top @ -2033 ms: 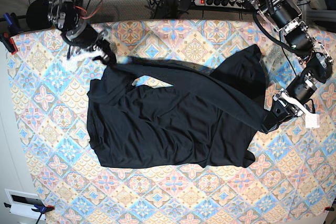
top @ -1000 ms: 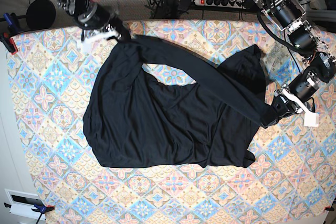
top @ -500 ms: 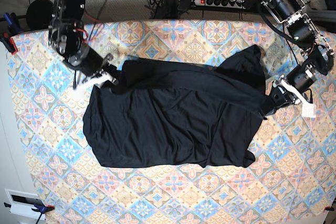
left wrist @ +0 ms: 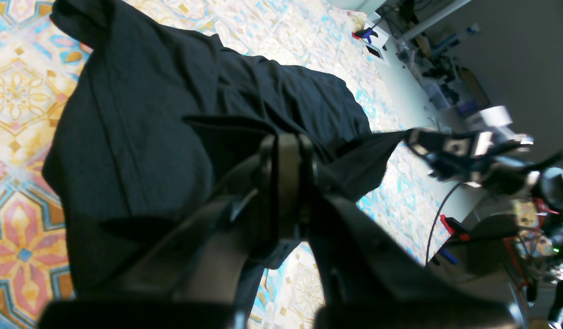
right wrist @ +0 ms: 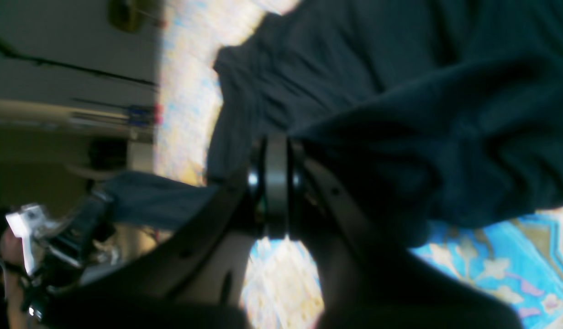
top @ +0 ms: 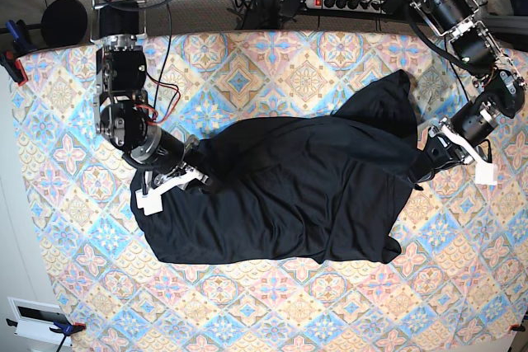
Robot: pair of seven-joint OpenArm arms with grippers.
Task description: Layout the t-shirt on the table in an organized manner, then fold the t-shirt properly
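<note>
**Both grippers clamped on the shirt**

The left gripper (top: 422, 167) pinches the t-shirt (top: 289, 187) near the table's (top: 272, 55) right edge. The right gripper (top: 196, 177) is closed on fabric toward the left edge. The black t-shirt lies rumpled mid-table.

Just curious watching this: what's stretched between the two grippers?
The black t-shirt. In the base view it spans the patterned table from the right gripper to the left gripper, each shut on an edge.
</note>
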